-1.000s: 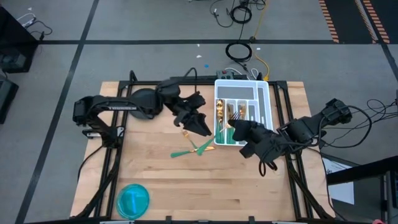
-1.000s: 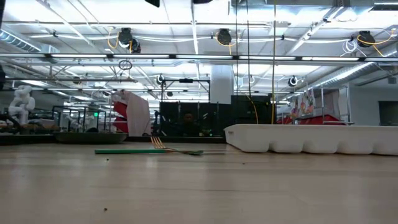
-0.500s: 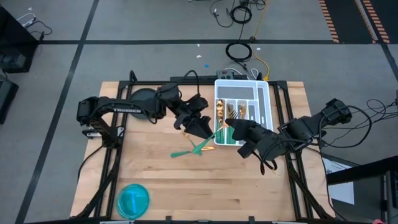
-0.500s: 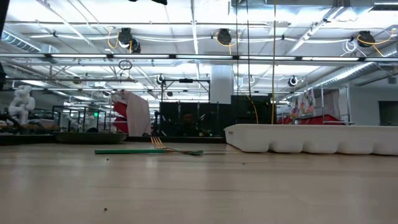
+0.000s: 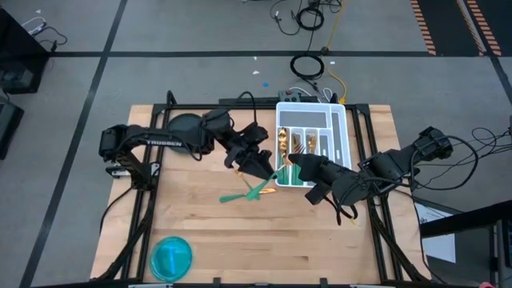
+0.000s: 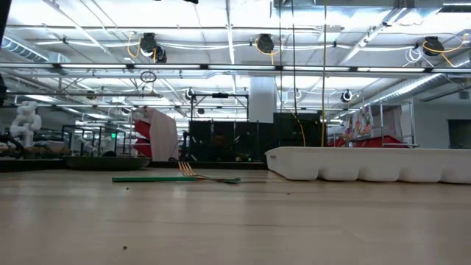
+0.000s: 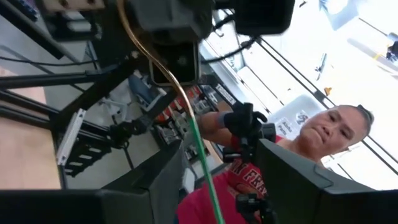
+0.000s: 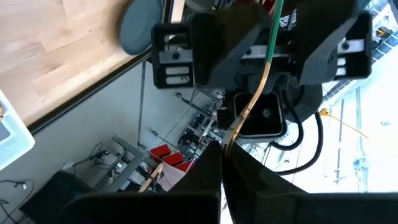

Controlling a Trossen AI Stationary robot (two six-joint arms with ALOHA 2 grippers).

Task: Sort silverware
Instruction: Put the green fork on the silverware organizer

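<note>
A piece of silverware with a gold neck (image 8: 252, 99) and a slim green handle (image 7: 205, 174) hangs in the air left of the white tray (image 5: 340, 132). My right gripper (image 5: 290, 162) is shut on its gold end. My left gripper (image 5: 264, 166) faces it, open. Its two fingers (image 7: 155, 180) stand on either side of the green handle, a gap on each side. Two more green-handled pieces (image 5: 244, 192) lie crossed flat on the wood below; one is a fork (image 6: 184, 175). Several gold pieces lie in the tray's compartments (image 5: 298, 144). My right gripper pinches the piece's gold end (image 8: 231, 140) between its two shut fingers; the head itself is partly hidden between them. The piece sticks out ahead of the fingertips, at a slant to them, toward the table's left. It is lifted clear of table and tray.
A dark round plate (image 5: 182, 128) sits at the far left under my left arm. A blue round dish (image 5: 171, 256) lies at the near left corner. Bare wood (image 5: 264, 240) stretches along the near side. A person shows beyond the table in the left wrist view (image 7: 336, 130).
Both grippers have tipped slightly where they hang beside the tray; neither has travelled. The held piece stays between them, clear of the table.
</note>
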